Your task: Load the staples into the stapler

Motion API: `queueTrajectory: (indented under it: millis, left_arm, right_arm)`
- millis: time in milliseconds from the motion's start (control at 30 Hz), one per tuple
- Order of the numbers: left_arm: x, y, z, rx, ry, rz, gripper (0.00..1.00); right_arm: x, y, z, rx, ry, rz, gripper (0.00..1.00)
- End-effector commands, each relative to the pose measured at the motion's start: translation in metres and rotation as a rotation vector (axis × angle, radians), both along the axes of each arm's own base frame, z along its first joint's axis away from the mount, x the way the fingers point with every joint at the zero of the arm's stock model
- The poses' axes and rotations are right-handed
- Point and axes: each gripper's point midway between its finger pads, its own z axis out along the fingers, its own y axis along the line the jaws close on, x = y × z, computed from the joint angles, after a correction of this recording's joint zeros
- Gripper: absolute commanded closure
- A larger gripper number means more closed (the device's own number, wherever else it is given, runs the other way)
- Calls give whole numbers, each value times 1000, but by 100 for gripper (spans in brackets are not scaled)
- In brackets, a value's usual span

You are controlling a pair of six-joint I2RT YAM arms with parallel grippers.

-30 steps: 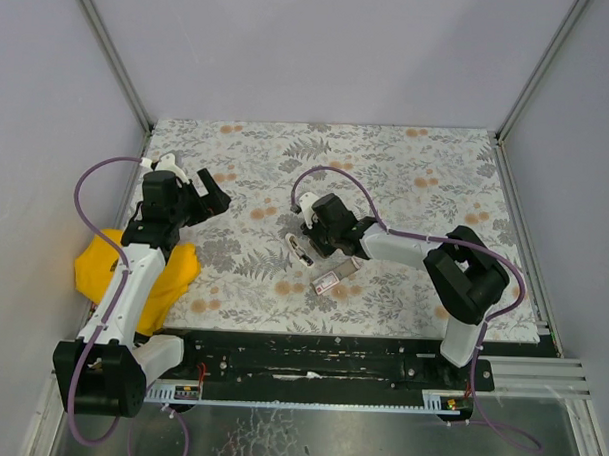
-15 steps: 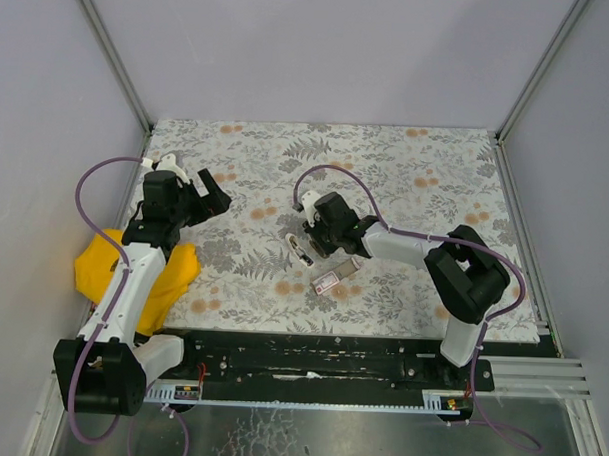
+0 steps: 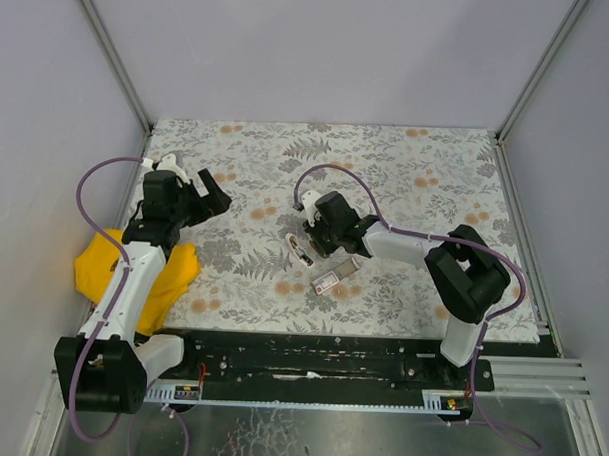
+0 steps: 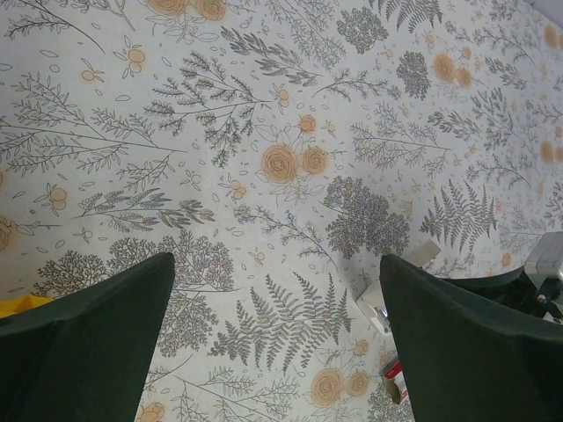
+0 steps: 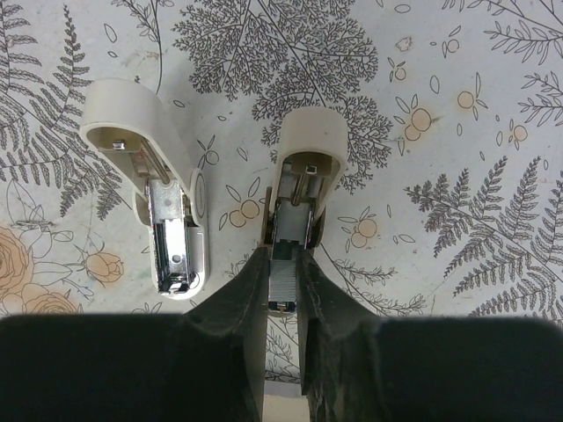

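Two white staplers lie swung open on the floral mat, side by side. My right gripper [image 5: 282, 265] is shut on a grey strip of staples [image 5: 282, 281], whose front end sits at the mouth of the magazine channel. Seen from above, the right gripper [image 3: 310, 244] is low over the right-hand stapler [image 3: 299, 247]. The pink-and-white staples carton [image 3: 330, 281] lies just in front of it. My left gripper [image 3: 211, 198] hangs open and empty at the far left, clear of everything.
A yellow cloth [image 3: 108, 266] lies on the mat's front left corner under the left arm. In the left wrist view, a stapler [image 4: 376, 309] and a corner of the carton [image 4: 395, 380] peek out beside the right finger [image 4: 466, 343]. Grey walls enclose the mat.
My right gripper has edged a touch to the right with the strip in it. The left arm has not moved.
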Motion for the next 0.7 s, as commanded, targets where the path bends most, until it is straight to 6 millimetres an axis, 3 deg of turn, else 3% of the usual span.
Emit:
queueTrajectory:
  millis: [0,667]
  left_arm:
    - [9,2,8,-1,-50,-9,0]
    - [9,1,6,-11,-44,-15,0]
  right_arm:
    - [10,11,17,63,-44,13,79]
    - [12,5,1,33,-18,4,81]
